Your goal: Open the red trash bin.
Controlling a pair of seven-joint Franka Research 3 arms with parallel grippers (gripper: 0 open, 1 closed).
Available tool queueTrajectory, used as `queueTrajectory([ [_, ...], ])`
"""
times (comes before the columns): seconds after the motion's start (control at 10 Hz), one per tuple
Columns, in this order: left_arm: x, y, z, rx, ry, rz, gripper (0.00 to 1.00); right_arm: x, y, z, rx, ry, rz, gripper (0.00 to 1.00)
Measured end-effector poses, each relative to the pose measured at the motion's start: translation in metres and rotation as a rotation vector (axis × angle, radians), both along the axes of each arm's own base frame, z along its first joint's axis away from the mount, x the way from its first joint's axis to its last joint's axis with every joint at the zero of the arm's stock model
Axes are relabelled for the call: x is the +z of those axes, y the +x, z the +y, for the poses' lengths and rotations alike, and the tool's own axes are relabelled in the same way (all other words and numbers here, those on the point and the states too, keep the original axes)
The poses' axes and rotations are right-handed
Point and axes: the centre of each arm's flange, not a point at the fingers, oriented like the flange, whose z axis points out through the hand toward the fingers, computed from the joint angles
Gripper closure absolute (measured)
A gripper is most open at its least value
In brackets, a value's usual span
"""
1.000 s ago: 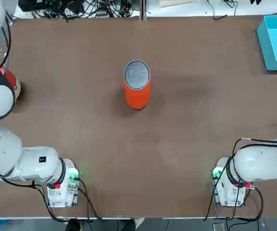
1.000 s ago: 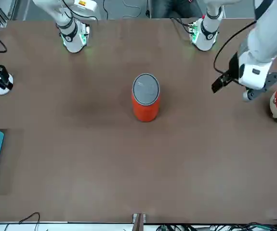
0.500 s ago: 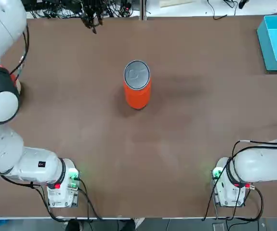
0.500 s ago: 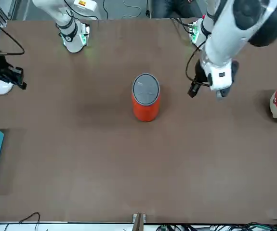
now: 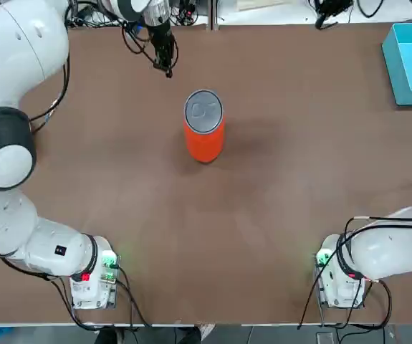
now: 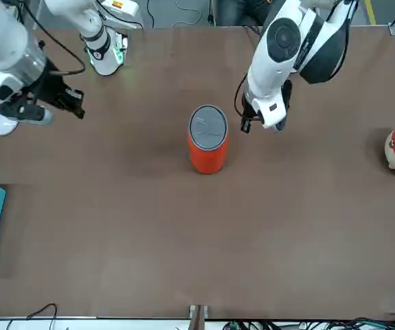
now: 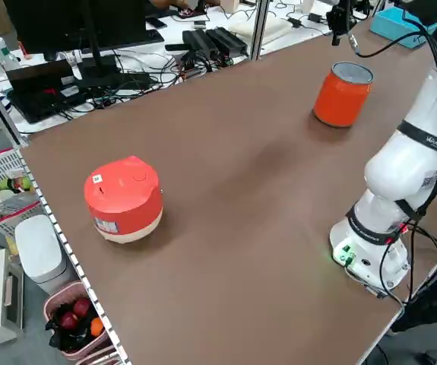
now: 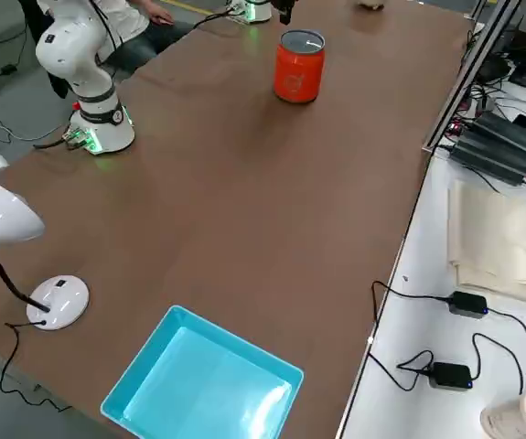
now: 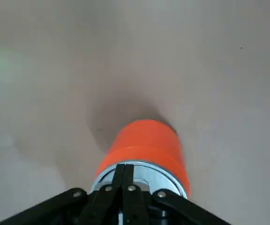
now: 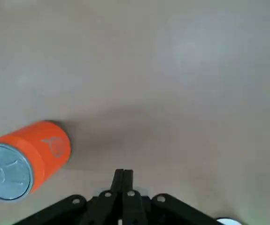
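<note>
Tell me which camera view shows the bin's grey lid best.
The front view: the lid is unobstructed there, its whole round face inside the rim. The top view also shows it whole, slightly smaller. Both side views catch it at a slant. The left wrist view has fingers in front, while the right wrist view cuts off its edge.

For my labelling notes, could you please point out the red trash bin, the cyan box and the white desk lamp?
Red trash bin (image 5: pixel 204 145): top view, on its orange-red side wall.
Cyan box (image 8: pixel 279 365): right side view, on its rim.
White desk lamp (image 8: pixel 6 218): right side view, on its shade.
</note>
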Motion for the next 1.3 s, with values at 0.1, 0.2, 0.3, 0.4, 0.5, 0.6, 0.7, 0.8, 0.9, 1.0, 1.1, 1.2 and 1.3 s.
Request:
queueTrajectory([
  [0.1, -0.011, -0.001, -0.001, 0.060, -0.001, -0.001, 0.99, -0.011, -0.007, 0.021, 0.000, -0.005, 0.011, 0.99],
  [0.2, -0.022, -0.005, -0.004, 0.102, -0.001, -0.004, 0.99, -0.020, -0.012, 0.042, -0.015, -0.006, 0.011, 0.99],
  [0.3, -0.031, -0.012, -0.013, 0.131, -0.004, -0.008, 0.99, -0.028, -0.018, 0.061, -0.035, -0.003, 0.004, 0.99],
  [0.4, -0.038, -0.020, -0.021, 0.151, -0.010, -0.013, 0.99, -0.034, -0.024, 0.080, -0.052, 0.001, -0.006, 0.99],
  [0.5, -0.045, -0.025, -0.026, 0.163, -0.016, -0.021, 0.99, -0.037, -0.030, 0.095, -0.069, 0.006, -0.013, 0.99],
  [0.6, -0.052, -0.029, -0.029, 0.165, -0.022, -0.027, 0.99, -0.038, -0.036, 0.109, -0.081, 0.015, -0.017, 0.99],
  [0.7, -0.059, -0.030, -0.030, 0.167, -0.027, -0.034, 0.99, -0.039, -0.042, 0.122, -0.093, 0.028, -0.025, 0.99],
  [0.8, -0.066, -0.032, -0.029, 0.170, -0.029, -0.037, 0.99, -0.042, -0.047, 0.134, -0.108, 0.039, -0.032, 0.99],
  [0.9, -0.073, -0.035, -0.029, 0.175, -0.027, -0.036, 0.99, -0.048, -0.052, 0.145, -0.116, 0.043, -0.034, 0.99],
  [1.0, -0.077, -0.037, -0.030, 0.181, -0.026, -0.036, 0.99, -0.055, -0.056, 0.152, -0.121, 0.044, -0.034, 0.99],
  [1.1, -0.081, -0.038, -0.031, 0.189, -0.029, -0.040, 0.99, -0.060, -0.057, 0.154, -0.124, 0.043, -0.032, 0.99],
  [1.2, -0.086, -0.041, -0.032, 0.193, -0.032, -0.044, 0.99, -0.062, -0.058, 0.155, -0.124, 0.042, -0.031, 0.99],
  [1.3, -0.091, -0.044, -0.033, 0.191, -0.033, -0.046, 0.99, -0.065, -0.057, 0.158, -0.132, 0.045, -0.034, 0.99],
])
